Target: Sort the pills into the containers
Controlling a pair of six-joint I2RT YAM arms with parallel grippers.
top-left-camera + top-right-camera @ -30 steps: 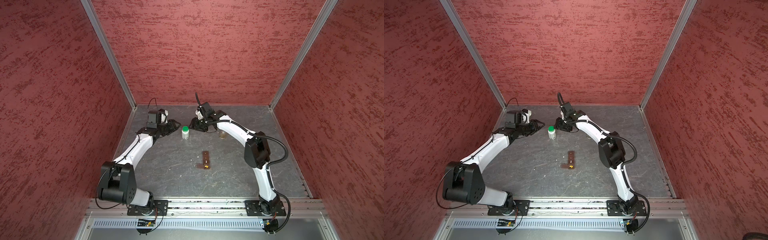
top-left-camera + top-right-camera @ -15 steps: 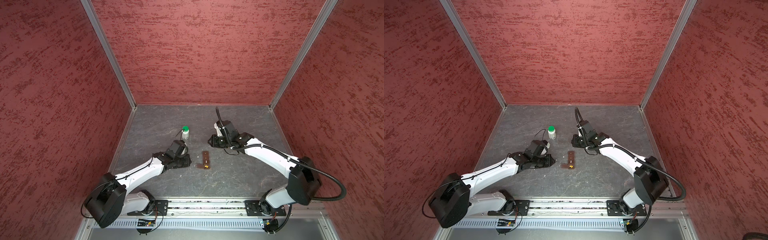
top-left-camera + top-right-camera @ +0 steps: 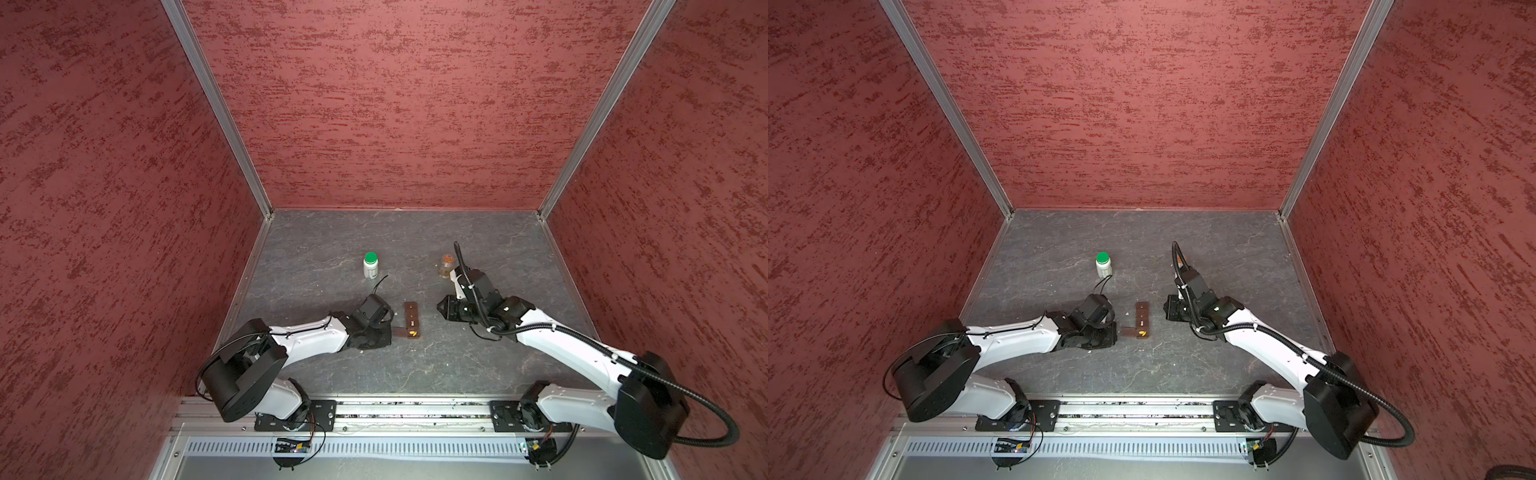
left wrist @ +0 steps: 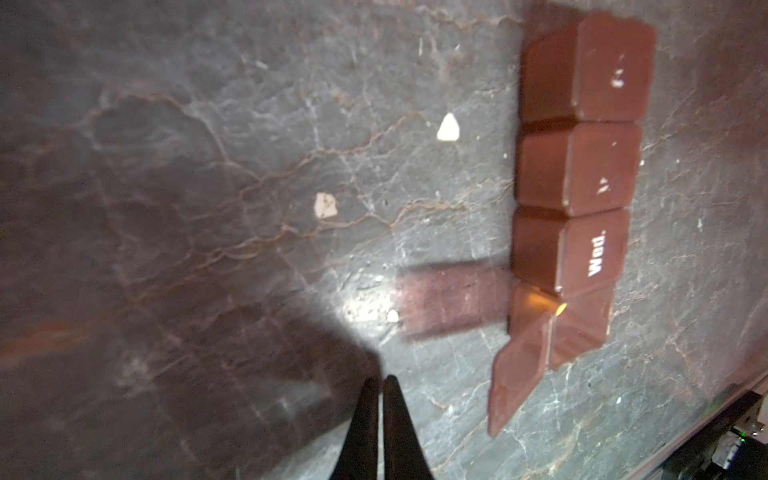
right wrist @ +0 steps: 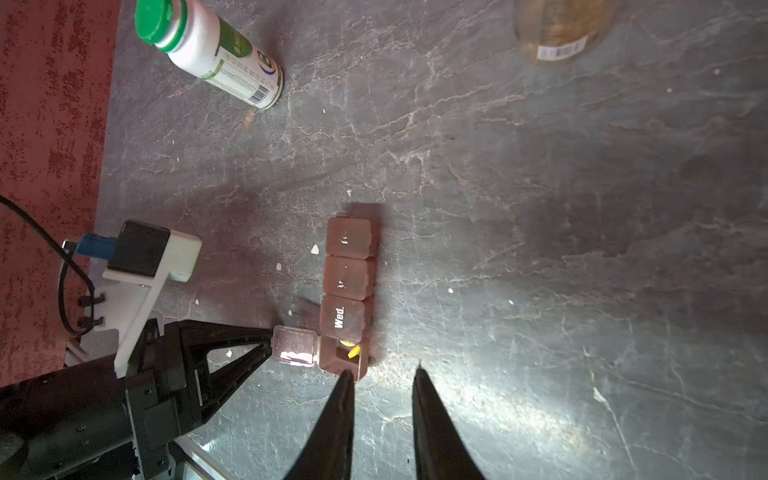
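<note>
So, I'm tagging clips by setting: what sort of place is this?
Probably a robot test cell, not a pharmacy: textured red panel walls box in a grey stone-patterned tabletop, two white-and-black robot arms mount on an aluminium rail, with a brown plastic pill organiser between them.

**Two High Views, Two Wrist Views**

Both top views look steeply down from high over the counter, far from the pill organizer. The left wrist camera sits close beside it, the right wrist camera farther off. All four views share it.

Slate tabletop with brown pill organizer, green-capped bottle, amber jar, white fragments.
</note>
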